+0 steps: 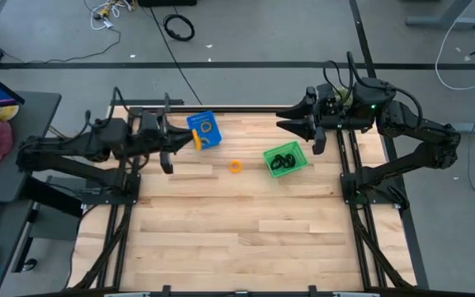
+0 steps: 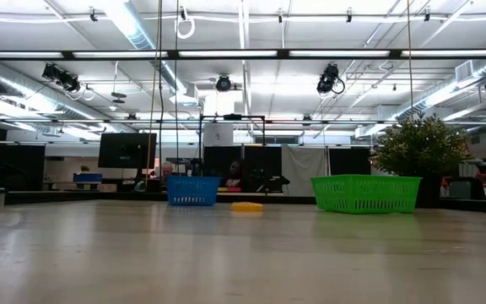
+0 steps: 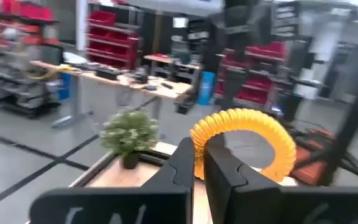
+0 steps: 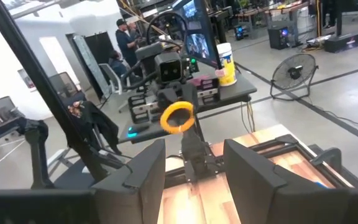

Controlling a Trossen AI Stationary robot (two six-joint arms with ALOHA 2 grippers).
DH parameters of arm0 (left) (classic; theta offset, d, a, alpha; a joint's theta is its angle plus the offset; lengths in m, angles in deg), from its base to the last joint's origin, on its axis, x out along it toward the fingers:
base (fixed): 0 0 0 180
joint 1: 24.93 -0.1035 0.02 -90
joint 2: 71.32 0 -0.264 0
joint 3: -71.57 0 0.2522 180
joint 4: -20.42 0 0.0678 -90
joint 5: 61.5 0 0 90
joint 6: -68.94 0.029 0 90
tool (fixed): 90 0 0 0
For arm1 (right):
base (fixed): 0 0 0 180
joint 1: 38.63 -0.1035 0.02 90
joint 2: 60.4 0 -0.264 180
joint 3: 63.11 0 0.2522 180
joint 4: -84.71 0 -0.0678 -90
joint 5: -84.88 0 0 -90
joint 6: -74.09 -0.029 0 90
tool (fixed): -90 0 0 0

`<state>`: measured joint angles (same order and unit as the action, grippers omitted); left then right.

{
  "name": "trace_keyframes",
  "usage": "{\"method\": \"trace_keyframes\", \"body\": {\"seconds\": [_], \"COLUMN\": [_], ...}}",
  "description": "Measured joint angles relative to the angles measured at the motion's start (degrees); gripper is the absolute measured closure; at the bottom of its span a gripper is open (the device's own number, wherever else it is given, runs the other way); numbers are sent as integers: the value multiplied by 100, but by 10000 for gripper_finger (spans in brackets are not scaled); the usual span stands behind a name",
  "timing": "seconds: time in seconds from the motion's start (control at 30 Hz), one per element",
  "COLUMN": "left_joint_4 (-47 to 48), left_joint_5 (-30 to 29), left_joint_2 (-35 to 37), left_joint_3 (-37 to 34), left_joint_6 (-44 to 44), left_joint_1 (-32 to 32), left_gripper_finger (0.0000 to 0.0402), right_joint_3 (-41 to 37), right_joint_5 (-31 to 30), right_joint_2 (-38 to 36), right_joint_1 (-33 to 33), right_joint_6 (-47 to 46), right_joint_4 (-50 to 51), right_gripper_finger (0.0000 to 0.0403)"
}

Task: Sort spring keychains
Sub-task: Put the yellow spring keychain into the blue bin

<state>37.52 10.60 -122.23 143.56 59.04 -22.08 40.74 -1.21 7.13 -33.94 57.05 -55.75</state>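
My left gripper (image 1: 190, 140) hangs level above the table's far left, just left of the blue bin (image 1: 205, 130), and is shut on an orange spring keychain (image 3: 247, 134). The right wrist view shows that keychain (image 4: 178, 117) facing me. Two more orange keychains lie in the blue bin. A fourth (image 1: 236, 166) lies flat on the table between the bins. The green bin (image 1: 287, 159) holds black keychains (image 1: 284, 161). My right gripper (image 1: 287, 125) waits open above the table's far right, holding nothing. My left gripper pinches the orange keychain's coil at one spot on its loop (image 3: 197, 144) between its two fingers. The fingers lie level and come from the table's left. The loop stands upright past the fingertips, lifted clear of the table and the bin.
In the low view the blue bin (image 2: 192, 190), the loose orange keychain (image 2: 245, 205) and the green bin (image 2: 365, 192) stand in a row at the far side. A potted plant (image 2: 422, 152) stands behind the green bin. The near half of the wooden table (image 1: 237, 239) is bare.
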Motion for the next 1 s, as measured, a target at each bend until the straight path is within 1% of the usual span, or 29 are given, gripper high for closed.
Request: {"method": "trace_keyframes", "body": {"seconds": [0.03, 0.1, 0.2, 0.3, 0.33, 0.37, 0.43, 0.5, 0.57, 0.67, 0.73, 0.8, 0.87, 0.93, 1.0], "left_joint_4": [-1, -47, -120, -424, -534, -657, -728, -851, -891, -691, -297, 429, 1398, 2416, 3217], "left_joint_5": [-223, -1031, -2702, -4332, -4741, -5030, -5377, -5413, -5322, -4893, -4564, -4272, -3893, -3326, -2527], "left_joint_2": [-6, -56, -263, -528, -610, -703, -851, -1015, -1110, -1258, -1354, -1442, -1620, -1862, -2139], "left_joint_3": [-1, 3, 3, 1, 2, 11, 5, 5, 8, 200, 481, 901, 1397, 1822, 2174], "left_joint_6": [-22, -166, -491, -956, -1034, -1043, -1044, -1045, -1044, -1118, -1238, -1408, -1679, -2042, -2460], "left_joint_1": [5, 6, 2, -1, 0, 0, -24, -76, -166, -519, -826, -1182, -1616, -2092, -2570], "left_gripper_finger": [383, 383, 383, 383, 383, 383, 383, 383, 383, 383, 383, 383, 383, 383, 383], "right_joint_3": [1, 1, 1, 1, 0, 1, 1, 1, 1, -1, 1, 0, -1, -1, 1], "right_joint_5": [-5, -7, -9, -76, -98, -131, -153, -153, -153, -153, -153, -153, -153, -152, -151], "right_joint_2": [0, 0, 0, 0, 0, 0, 0, 1, 2, 2, 2, 2, 2, 2, 2], "right_joint_1": [0, 0, 0, 0, 0, 0, 0, 0, 0, 0, 0, 0, 0, -2, -2], "right_joint_6": [0, 0, 6, 39, 42, 42, 42, 42, 42, 42, 41, 42, 42, 42, 40], "right_joint_4": [-3, -35, -37, -39, -42, -44, -44, -46, -44, -46, -46, -43, -39, -31, -12], "right_gripper_finger": [239, 239, 239, 239, 239, 239, 239, 239, 239, 239, 239, 239, 239, 239, 239]}}
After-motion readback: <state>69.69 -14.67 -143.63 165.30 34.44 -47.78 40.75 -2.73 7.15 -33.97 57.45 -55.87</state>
